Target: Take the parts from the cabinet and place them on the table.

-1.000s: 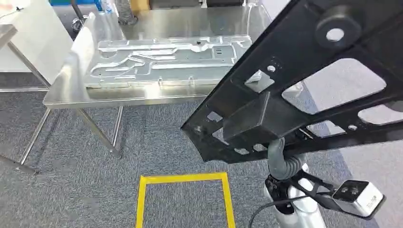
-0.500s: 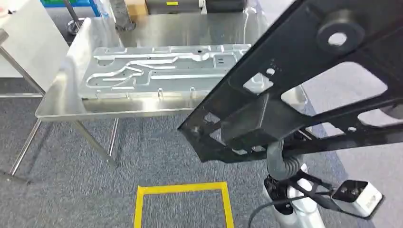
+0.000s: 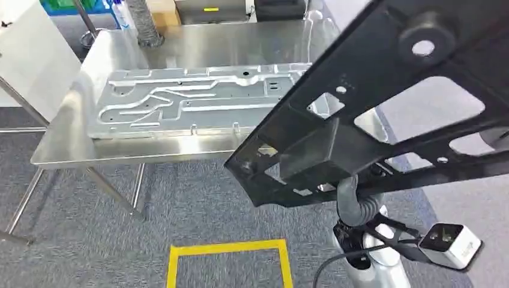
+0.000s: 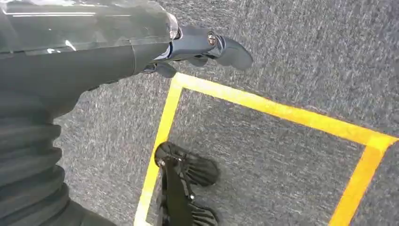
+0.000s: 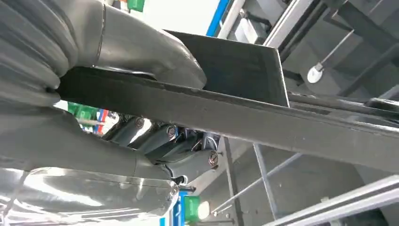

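- Table (image 3: 60, 153) straight ahead of you, steel top, well apart from the load yet, with carpet between it and the robot.
- Black frame (image 3: 384, 114), the part you're carrying, up in the air on the right side, long axis running from low near the table's front right corner up and away to the right.
- Silver panel (image 3: 186, 102) lies flat along the table; judge that the frame must go down beside it, not over it.
- Right hand (image 5: 136, 108) is clamped on the frame's edge, thumb over one face, dark fingers under the other: it's the only arm in play.
- Left hand (image 4: 188, 47) hangs over the carpet near the yellow tape (image 4: 263, 108), holding nothing, fingers loosely curled; apart or together, you cannot tell.
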Motion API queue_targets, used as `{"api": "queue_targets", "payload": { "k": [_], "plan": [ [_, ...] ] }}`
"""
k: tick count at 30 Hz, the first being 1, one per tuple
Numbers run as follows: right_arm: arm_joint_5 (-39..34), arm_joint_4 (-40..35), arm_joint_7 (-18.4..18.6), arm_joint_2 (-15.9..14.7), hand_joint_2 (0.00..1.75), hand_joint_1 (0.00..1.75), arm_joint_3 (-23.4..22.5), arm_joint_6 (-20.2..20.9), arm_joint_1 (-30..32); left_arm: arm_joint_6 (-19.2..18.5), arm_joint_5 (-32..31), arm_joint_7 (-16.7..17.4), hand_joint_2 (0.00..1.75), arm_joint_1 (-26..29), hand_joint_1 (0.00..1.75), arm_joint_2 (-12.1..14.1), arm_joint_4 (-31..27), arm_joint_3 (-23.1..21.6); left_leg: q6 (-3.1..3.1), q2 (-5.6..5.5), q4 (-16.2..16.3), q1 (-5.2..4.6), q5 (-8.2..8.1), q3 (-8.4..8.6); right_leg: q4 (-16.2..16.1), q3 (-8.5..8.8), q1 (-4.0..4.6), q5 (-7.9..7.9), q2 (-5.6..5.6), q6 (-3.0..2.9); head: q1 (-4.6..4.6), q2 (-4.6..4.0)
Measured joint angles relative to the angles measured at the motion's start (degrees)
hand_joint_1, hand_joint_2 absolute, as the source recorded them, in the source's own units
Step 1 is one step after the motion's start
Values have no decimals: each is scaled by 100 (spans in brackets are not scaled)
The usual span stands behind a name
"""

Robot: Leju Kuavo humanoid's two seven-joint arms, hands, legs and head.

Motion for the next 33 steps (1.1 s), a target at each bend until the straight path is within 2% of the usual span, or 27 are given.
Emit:
{"api": "queue_targets", "payload": {
  "k": [1,3,4,5,6,8,9,10,11,12,13,15,16,17,19,20,21,22,24,25,26,27,28,29,30,31,33],
  "plan": [
    [2,7,-2,7,175,175,0,-2,-17,-11,-2,-2,175,-4,0,0,0,0,1,0,386,7,-102,-217,-2,24,0,-21,-6,-27,2,0],
    [7,39,-2,22,175,175,0,-9,-13,-15,0,-4,175,-4,0,0,0,2,-34,1,1194,7,-482,-726,-2,57,12,-79,-9,-44,0,0],
    [15,59,0,30,175,175,0,-11,-4,-15,-2,-4,175,8,0,-6,0,2,-43,1,1475,8,-598,-937,-1,83,22,-108,-3,-48,2,0],
    [15,72,-2,35,175,175,0,-11,3,-15,-2,-4,175,12,0,-15,0,2,-17,1,1480,7,-526,-1019,-1,122,28,-138,4,-48,2,0],
    [15,85,-2,37,175,175,2,-11,5,-4,-2,-2,175,33,0,-17,0,2,13,1,1216,6,-300,-971,-1,174,33,-171,17,-39,0,0],
    [15,92,0,55,175,175,2,-13,3,11,-2,0,175,37,0,-17,0,2,54,2,234,-1,384,-628,-2,299,39,-249,17,-14,2,0],
    [15,92,-2,68,175,175,2,-13,1,13,-2,2,175,41,0,-17,2,2,95,11,-186,-18,583,-498,-9,325,35,-284,7,5,2,0],
    [15,101,-2,79,175,175,2,-15,0,18,-2,13,175,43,0,-18,2,2,98,16,-215,-72,285,-497,0,342,52,-296,12,39,2,0],
    [13,105,-2,81,175,175,2,-22,-1,18,-18,15,175,21,0,-20,2,2,133,11,-200,-77,238,-472,-19,327,40,-322,19,90,2,0],
    [13,105,4,89,175,175,2,-24,2,18,-20,15,175,32,0,-17,2,2,175,3,-266,-81,370,-461,16,385,40,-306,18,131,0,0],
    [13,109,2,90,175,175,2,-24,5,18,-20,13,175,43,0,-17,2,2,218,0,-275,-60,390,-431,103,365,44,-247,21,172,2,0],
    [2,103,-2,90,175,175,0,-31,-3,18,-22,-4,175,52,0,-17,2,2,261,7,-322,-32,413,-270,230,367,34,-384,11,216,2,0],
    [2,101,-4,90,175,175,0,-31,-21,18,-24,-4,175,44,0,-17,2,2,291,8,-322,-32,400,-255,491,220,36,-543,8,229,2,0],
    [0,101,-7,90,175,175,0,-31,-18,18,-24,-9,175,35,0,-17,2,2,307,4,-320,-33,390,-251,943,-55,27,-749,9,249,2,0],
    [-2,105,-4,90,175,175,0,-30,5,15,-28,-15,175,36,0,-17,2,2,322,3,-317,-39,346,-243,1671,-564,18,-1017,8,296,2,0],
    [-9,105,-4,87,175,175,-4,-31,16,13,-35,-20,175,43,0,-17,2,2,318,1,-316,-40,322,-221,1781,-711,16,-980,8,303,2,0],
    [-17,105,-4,87,175,175,-15,-31,22,7,-37,-33,175,53,0,-17,2,2,310,-1,-316,-39,293,-183,1603,-704,16,-777,7,307,2,0],
    [-26,103,-4,87,175,175,-26,-31,23,-6,-39,-46,175,52,0,-17,2,2,299,-4,-316,-40,256,-131,1194,-572,17,-458,7,280,2,0],
    [-26,85,-2,87,175,175,-57,-55,31,-20,-42,-61,175,45,0,-17,2,2,269,-8,-323,-43,175,-49,171,-183,37,193,-2,172,2,0],
    [-20,87,-7,87,175,175,-76,-78,39,-26,-44,-61,175,44,0,-17,2,2,239,-12,-296,-65,146,-1,88,-184,87,-9,-10,149,2,0],
    [2,85,-7,87,175,175,-87,-123,48,-26,-42,-61,175,31,0,-15,2,2,204,-12,-320,-59,128,-34,78,-189,92,-130,-1,125,2,0],
    [28,77,-4,87,175,175,-107,-205,75,-26,-39,-61,175,23,0,-15,4,2,165,-6,-342,-60,105,-27,24,-164,93,31,-2,82,2,0],
    [57,74,-4,85,175,175,-120,-293,101,-26,-39,-66,175,47,0,-24,2,2,120,-9,-245,-72,169,18,3,-146,75,62,6,51,0,0],
    [72,89,-4,85,175,175,-155,-434,107,-28,-46,-70,175,47,0,-16,2,2,87,-9,-230,-70,140,46,-8,-66,50,60,19,15,-2,0],
    [88,107,-4,83,175,175,-210,-547,92,-42,-53,-70,175,33,0,-15,2,0,72,2,-96,-49,88,-2,-47,0,38,50,1,0,2,0],
    [94,151,-4,74,175,175,-298,-631,48,-50,-70,-72,175,25,0,-15,2,0,65,-1,168,-49,21,-133,-49,34,33,31,-6,-30,-2,0],
    [72,409,-2,68,175,175,-536,-764,-114,-85,-87,-72,175,7,0,4,2,0,-7,-1,1024,-21,-338,-661,-50,64,29,-16,-9,-44,0,0]
  ]
}}
